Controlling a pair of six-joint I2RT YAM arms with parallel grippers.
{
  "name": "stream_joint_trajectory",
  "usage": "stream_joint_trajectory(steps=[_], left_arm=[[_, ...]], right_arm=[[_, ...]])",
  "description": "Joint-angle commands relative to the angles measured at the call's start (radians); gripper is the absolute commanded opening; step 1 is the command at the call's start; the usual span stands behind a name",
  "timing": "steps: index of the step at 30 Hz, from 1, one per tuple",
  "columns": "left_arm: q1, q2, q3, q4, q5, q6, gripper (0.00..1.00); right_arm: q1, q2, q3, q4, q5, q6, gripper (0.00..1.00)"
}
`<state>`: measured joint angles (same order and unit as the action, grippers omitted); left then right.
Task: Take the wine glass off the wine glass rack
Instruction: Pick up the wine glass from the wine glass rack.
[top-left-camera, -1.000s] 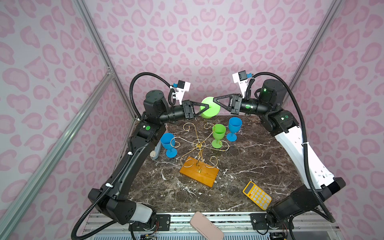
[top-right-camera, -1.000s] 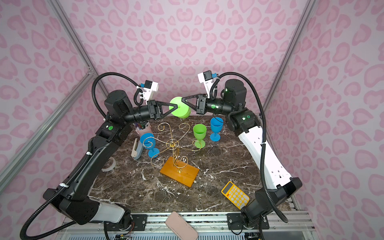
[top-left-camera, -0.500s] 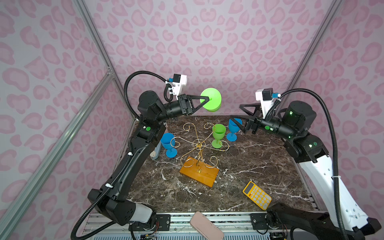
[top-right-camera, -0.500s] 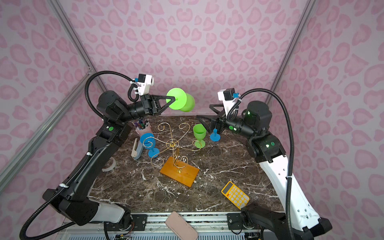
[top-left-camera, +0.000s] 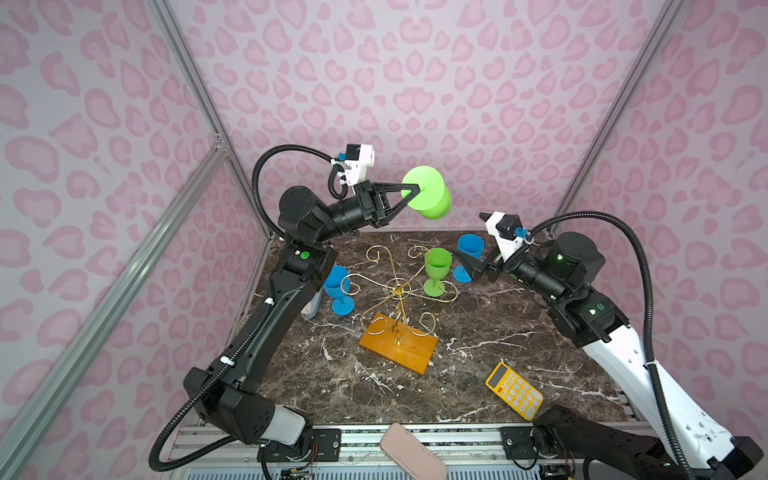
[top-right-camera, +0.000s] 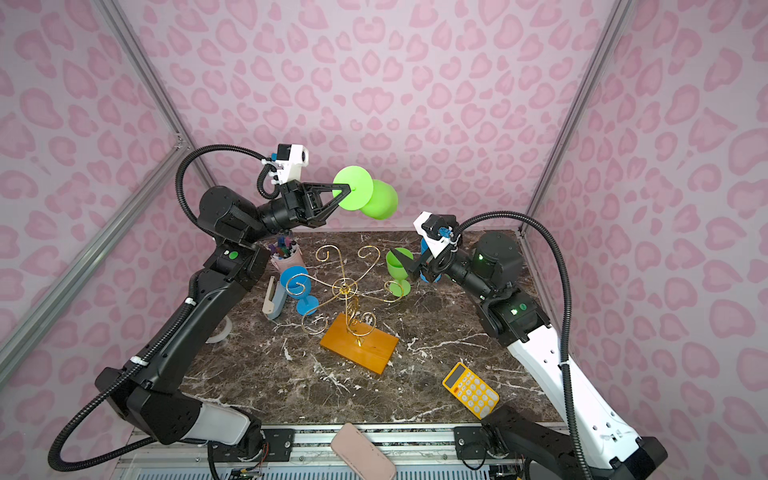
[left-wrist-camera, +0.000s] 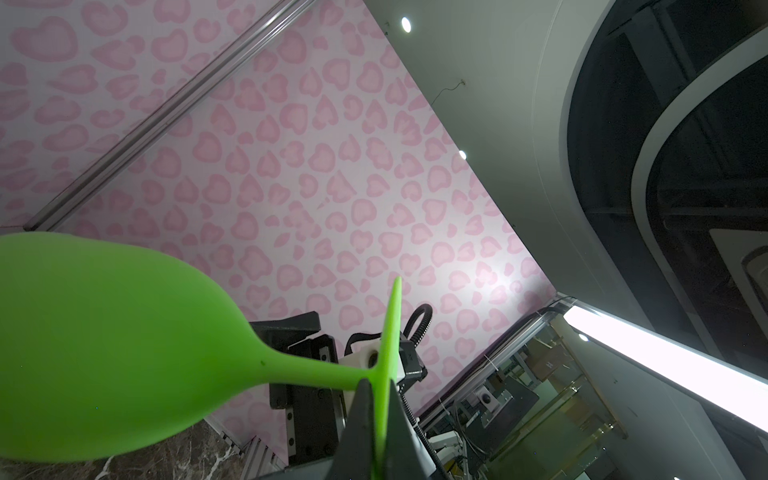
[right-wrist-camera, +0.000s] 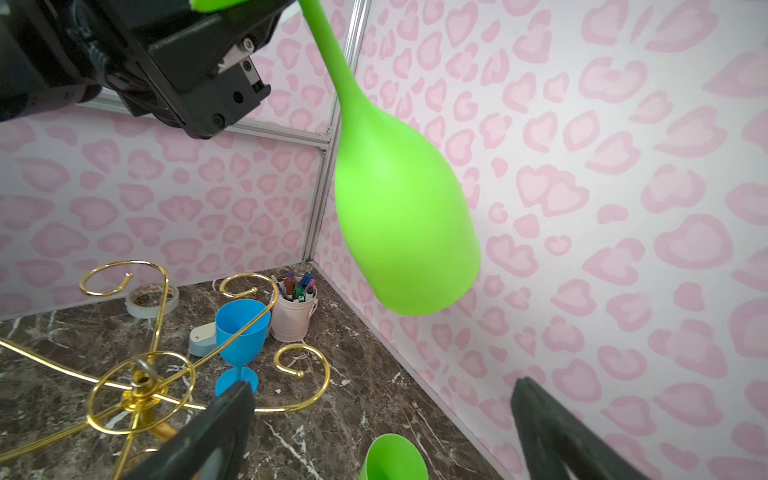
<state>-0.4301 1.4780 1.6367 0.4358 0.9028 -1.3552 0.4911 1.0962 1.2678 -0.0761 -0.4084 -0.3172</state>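
Observation:
A bright green wine glass (top-left-camera: 436, 205) hangs sideways in the air above the table's back edge, clear of the rack. My left gripper (top-left-camera: 417, 190) is shut on the thin edge of its foot, which shows between the pads in the left wrist view (left-wrist-camera: 379, 390). The wine glass rack (top-left-camera: 399, 286), gold wire on an orange wooden base (top-left-camera: 399, 347), stands mid-table with nothing on its arms. My right gripper (top-left-camera: 467, 266) is open and empty, low at the back right beside two standing glasses. In the right wrist view the held glass (right-wrist-camera: 403, 216) is above its fingers (right-wrist-camera: 232, 403).
A green glass (top-left-camera: 437, 266) and a blue glass (top-left-camera: 469, 249) stand upright right of the rack, another blue glass (top-left-camera: 338, 286) on its left. A pen cup (top-right-camera: 284, 257), tape roll (top-right-camera: 218, 332) and grey holder (top-right-camera: 272, 297) sit at the back left. A yellow calculator (top-left-camera: 514, 390) lies at the front right.
My right gripper has let go of the green glass, opened wide and drawn back to the right and downward. My left arm has lifted the glass a little higher.

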Motion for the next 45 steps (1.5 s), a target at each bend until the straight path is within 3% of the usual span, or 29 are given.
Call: stream_joint_trajectory(steps=[1,32,41,45], left_arm=[[0.001,0.011,0.002,0.059,-0.013,-0.025,0.04],[0.003,0.056,0.02,0.104,-0.008,-0.099,0.04],[0.005,0.056,0.002,0.113,-0.008,-0.112,0.04],[0.007,0.055,0.0,0.108,-0.01,-0.112,0.04]], right_arm=[[0.006,0.035,0.023,0.087,0.009,-0.058,0.98],[0.104,0.369,0.29,0.128,0.214,-0.152,0.96],[0.11,0.374,0.278,0.171,0.258,-0.147,0.88],[0.11,0.37,0.273,0.177,0.251,-0.144,0.79]])
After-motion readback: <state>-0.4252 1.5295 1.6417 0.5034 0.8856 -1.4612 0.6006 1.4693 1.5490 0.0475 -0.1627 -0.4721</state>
